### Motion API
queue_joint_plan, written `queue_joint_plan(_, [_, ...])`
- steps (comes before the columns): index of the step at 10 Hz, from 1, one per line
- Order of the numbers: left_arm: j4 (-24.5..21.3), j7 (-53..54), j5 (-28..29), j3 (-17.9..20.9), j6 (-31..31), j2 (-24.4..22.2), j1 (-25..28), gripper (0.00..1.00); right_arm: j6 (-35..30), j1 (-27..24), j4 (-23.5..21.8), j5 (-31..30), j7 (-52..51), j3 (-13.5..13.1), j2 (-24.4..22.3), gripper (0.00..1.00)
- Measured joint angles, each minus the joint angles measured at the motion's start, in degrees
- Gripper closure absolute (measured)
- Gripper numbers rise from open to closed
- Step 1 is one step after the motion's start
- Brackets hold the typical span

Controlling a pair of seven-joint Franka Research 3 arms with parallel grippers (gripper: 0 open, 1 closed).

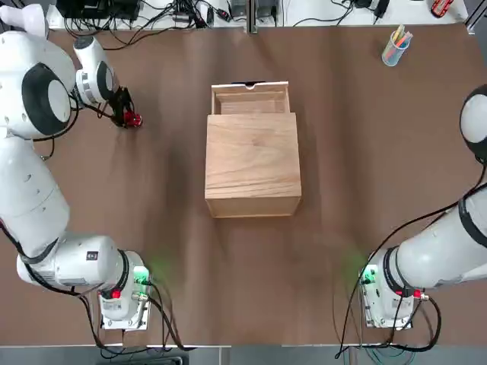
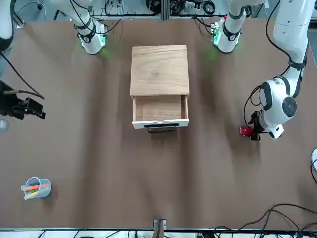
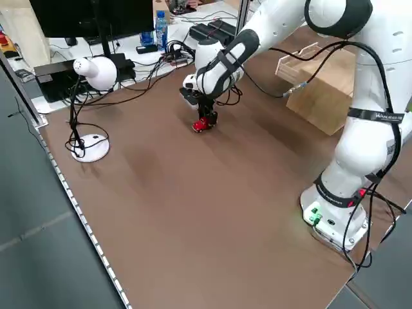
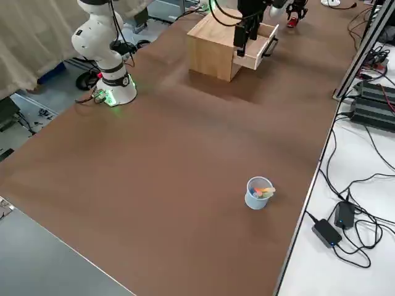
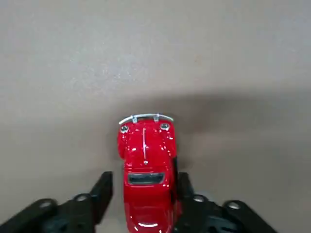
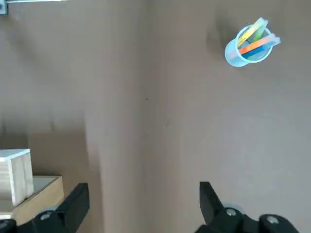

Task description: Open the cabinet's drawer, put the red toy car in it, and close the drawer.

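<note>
Left gripper (image 5: 142, 191) straddles the red toy car (image 5: 146, 170), fingers narrowed beside it; the drawer (image 1: 250, 99) stands open.

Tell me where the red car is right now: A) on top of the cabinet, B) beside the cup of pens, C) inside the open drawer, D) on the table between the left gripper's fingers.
D: the car sits on the table between the left gripper's fingers.

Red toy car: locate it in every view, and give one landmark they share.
Top: red toy car, far left.
Front: far right.
Left side: upper middle.
Right side: top edge, tiny.
Left wrist: centre.
Right wrist: absent.
Landmark: the cabinet.
</note>
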Motion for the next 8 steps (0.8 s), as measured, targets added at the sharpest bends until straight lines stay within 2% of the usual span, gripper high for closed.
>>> queue_joint_plan(1, [0.4,-0.6,0.0,0.0,0.0,-0.2,0.1,0.56,0.6,-0.5,-1.8,-0.2,0.4,0.8,-1.3,0.0])
queue_joint_plan(3, [1.9,-3.1,-0.1,-0.8,-0.6,-2.2,-0.1,0.56,0.7,-1.2,-3.9,-0.3,0.5,0.6,-3.6,0.0])
queue_joint_plan(4, [3.4,-4.6,-0.1,-2.4,-3.6,-4.4,-0.2,0.56,0.4,-1.2,-4.4,-0.3,0.5,0.2,-4.3,0.0])
queue_joint_plan(6, [8.5,-10.2,-0.1,-8.2,-13.2,-8.6,-0.3,0.56,-1.7,-0.7,-4.8,-0.3,0.2,-1.8,-4.9,0.0])
queue_joint_plan(8, [14.1,-18.2,0.5,-15.5,-19.8,-9.7,-1.2,0.56,-2.3,0.5,-4.8,-0.3,0.1,-3.6,-4.9,0.0])
